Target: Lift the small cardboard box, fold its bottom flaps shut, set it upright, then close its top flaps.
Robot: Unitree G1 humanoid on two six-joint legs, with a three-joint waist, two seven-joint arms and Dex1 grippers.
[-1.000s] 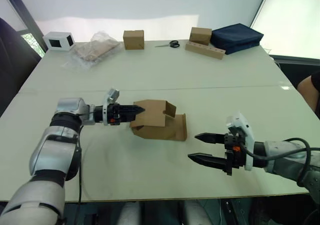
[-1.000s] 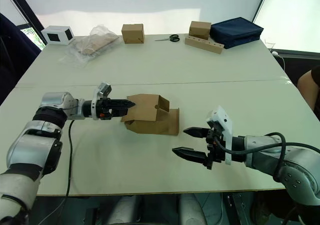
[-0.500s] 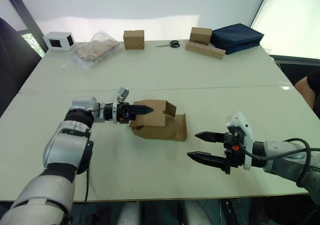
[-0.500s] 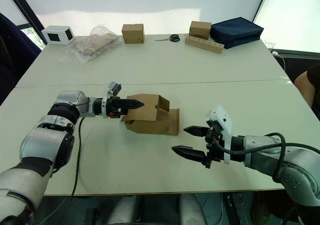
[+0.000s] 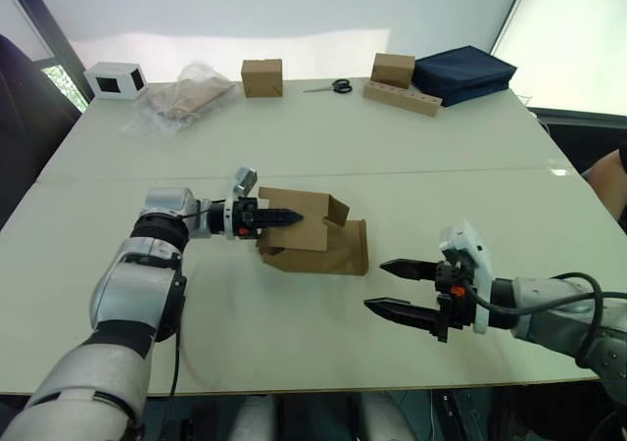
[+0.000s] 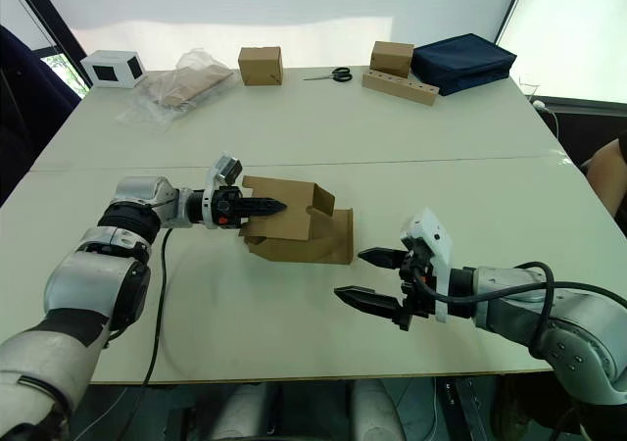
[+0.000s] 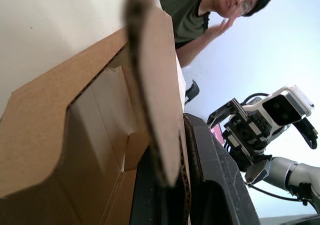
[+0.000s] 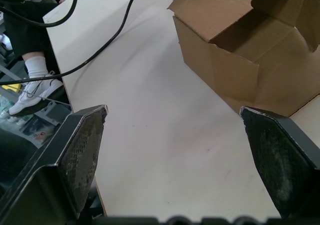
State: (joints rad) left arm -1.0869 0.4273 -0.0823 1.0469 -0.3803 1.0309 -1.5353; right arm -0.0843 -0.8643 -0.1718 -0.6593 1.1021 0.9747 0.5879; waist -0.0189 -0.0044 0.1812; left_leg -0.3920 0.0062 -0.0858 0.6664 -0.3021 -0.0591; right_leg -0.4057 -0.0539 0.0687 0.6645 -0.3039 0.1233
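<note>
Lifting step: left claw (image 5: pixel 277 216) clenched on box (image 5: pixel 315 233) wall, right claw (image 5: pixel 397 287) released, near; next, raise off bench (image 5: pixel 294 147).

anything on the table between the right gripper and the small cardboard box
Nothing: in the right wrist view, bare table runs from the open right gripper to the small cardboard box.
</note>
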